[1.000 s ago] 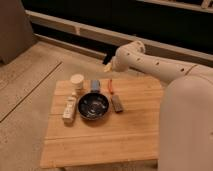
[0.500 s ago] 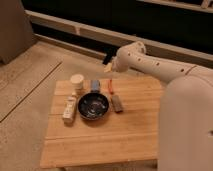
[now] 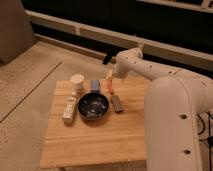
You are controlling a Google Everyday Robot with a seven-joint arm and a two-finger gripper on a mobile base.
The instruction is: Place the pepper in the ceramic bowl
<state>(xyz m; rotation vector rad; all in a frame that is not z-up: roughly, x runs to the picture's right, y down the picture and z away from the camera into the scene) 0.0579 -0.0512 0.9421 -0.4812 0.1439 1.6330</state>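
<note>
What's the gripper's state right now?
Gripper: cannot be told; it hangs just above the pepper, behind the ceramic bowl.

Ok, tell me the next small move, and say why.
Probably lower the gripper toward the pepper. It hangs just behind and above the pepper, which lies on the table beside the blue-grey block, outside the ceramic bowl, so nothing is grasped yet.

Cropped arm [image 3: 172,107]; pincer [image 3: 108,75] above pepper [image 3: 111,88], state unclear

Glossy dark ceramic bowl [image 3: 93,106] on matt slatted wooden table [image 3: 100,145]; smooth pale claw [image 3: 109,75] over the table's far edge.
</note>
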